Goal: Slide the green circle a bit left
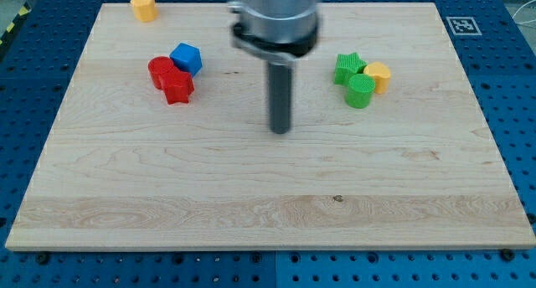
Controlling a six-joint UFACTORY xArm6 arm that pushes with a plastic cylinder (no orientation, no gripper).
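Note:
The green circle (360, 91) lies right of the board's centre, touching a green star (348, 68) above it and a yellow block (378, 75) at its upper right. My tip (280, 131) rests on the board well to the left of the green circle and a little lower in the view, apart from all blocks. The rod rises from it to the silver arm body (277, 20) at the view's top.
A blue block (186, 58) and two red blocks (161, 70) (177, 87) cluster at the view's upper left. A yellow block (144, 6) sits near the board's top left corner. A printed tag (462, 25) marks the wooden board's (251, 204) top right corner.

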